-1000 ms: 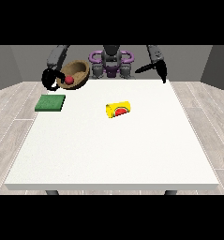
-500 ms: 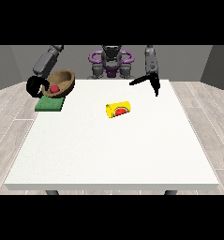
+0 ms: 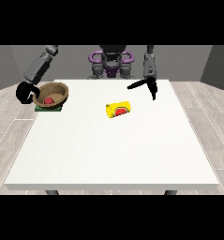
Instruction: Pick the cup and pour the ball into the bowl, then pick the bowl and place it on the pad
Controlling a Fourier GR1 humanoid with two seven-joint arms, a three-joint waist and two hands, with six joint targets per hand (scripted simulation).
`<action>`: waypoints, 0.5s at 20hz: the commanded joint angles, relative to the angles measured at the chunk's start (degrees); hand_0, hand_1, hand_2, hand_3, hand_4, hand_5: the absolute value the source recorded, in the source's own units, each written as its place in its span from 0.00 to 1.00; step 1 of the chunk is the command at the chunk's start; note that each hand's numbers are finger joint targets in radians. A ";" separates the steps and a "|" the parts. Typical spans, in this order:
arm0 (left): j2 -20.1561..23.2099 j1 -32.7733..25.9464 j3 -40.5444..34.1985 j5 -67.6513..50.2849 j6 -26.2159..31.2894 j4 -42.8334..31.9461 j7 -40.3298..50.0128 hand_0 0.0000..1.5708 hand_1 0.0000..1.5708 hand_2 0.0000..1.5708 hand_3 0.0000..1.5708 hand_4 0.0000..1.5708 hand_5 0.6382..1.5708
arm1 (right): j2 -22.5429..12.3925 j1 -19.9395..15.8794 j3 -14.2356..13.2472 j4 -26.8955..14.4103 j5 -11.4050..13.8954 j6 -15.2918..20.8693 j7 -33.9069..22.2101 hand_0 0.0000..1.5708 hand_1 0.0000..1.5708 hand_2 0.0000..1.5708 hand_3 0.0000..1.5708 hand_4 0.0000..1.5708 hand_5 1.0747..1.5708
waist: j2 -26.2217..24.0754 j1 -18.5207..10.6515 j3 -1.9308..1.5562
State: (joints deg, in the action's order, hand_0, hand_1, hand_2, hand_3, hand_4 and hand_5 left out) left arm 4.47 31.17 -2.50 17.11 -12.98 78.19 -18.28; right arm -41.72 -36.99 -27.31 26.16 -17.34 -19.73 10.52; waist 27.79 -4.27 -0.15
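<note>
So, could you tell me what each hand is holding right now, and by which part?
The hand at the view's left holds the brown bowl by its rim, over the green pad. The hand at the view's right holds nothing.

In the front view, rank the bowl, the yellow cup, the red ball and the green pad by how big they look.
1. Bowl, largest.
2. Yellow cup, lying on its side.
3. Red ball, smallest.
Green pad: mostly hidden under the bowl, so I cannot rank it.

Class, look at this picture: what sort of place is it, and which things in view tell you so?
Probably a bare test room for robot handling, not a home kitchen. A large white table stands on a grey plank floor, plain grey walls behind, and a humanoid robot works at the far edge.
</note>
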 commanded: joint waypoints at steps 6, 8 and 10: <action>1.22 -4.96 2.29 0.91 1.56 10.75 3.63 0.00 0.00 0.00 0.00 0.00 0.99 | -4.88 -1.12 -0.19 -4.93 1.97 -1.97 5.48 1.00 1.00 1.00 0.28 0.66 1.00 | 1.93 -0.08 0.03; -1.20 -4.68 4.04 2.71 -0.52 13.68 8.67 0.00 0.00 0.00 0.00 0.00 0.99 | -4.18 -3.47 -1.83 -7.61 -0.22 -2.63 2.24 1.00 1.00 1.00 0.14 0.64 1.00 | 0.52 0.92 -0.02; -0.55 -4.21 3.77 2.85 -0.36 12.80 6.51 0.00 0.00 0.00 0.00 0.00 0.99 | -4.17 -5.81 -2.30 -7.67 -1.05 -2.07 0.43 1.00 1.00 1.00 0.00 0.53 1.00 | 1.87 0.17 0.05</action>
State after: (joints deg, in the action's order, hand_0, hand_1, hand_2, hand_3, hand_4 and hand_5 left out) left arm 4.12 27.60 0.47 18.96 -12.82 88.66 -12.50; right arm -45.27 -40.11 -28.40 20.28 -17.03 -21.43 12.63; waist 28.83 -3.92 -0.14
